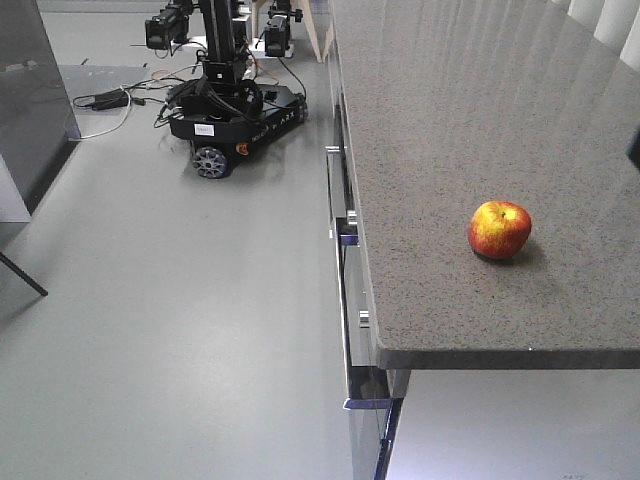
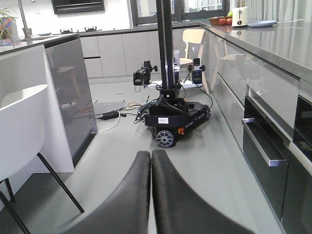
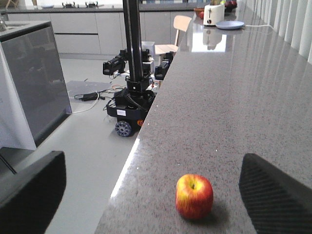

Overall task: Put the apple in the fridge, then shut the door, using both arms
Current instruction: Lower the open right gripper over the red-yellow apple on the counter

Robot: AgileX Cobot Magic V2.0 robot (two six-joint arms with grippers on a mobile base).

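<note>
The right gripper (image 3: 152, 161) is spread wide. Its two dark fingers (image 3: 275, 195) sit at the 8 o'clock and 4 o'clock corners of the right wrist view, with nothing held between them. The apple (image 3: 194, 196) sits upright on the speckled grey countertop (image 3: 219, 97) in the gap between those fingers, at about 5 o'clock in the view. It is nearer the right-hand finger and touches neither. Its skin is red with yellow patches, and the stem dimple faces up.

The left gripper (image 2: 151, 153) is closed, with its two black fingers pressed flat against each other and nothing between them. It hangs over the pale floor (image 2: 117, 161), away from the counter.

In the front-facing view the apple (image 1: 500, 230) lies at 3 o'clock, set in from the counter's front edge, with bare stone all around it.

Further out, a second wheeled robot (image 3: 129, 107) stands on the floor at 11 o'clock from the apple, close to the counter's side, with cables trailing behind it. At the far end of the counter, toward 12 o'clock, are a white toaster (image 3: 213, 13) and a blue plate (image 3: 229, 24).

In the left wrist view a white chair (image 2: 19, 126) is at 9 o'clock beside a grey-panelled island (image 2: 68, 92). Drawer fronts with bar handles (image 2: 263, 146) run along 3 o'clock.
</note>
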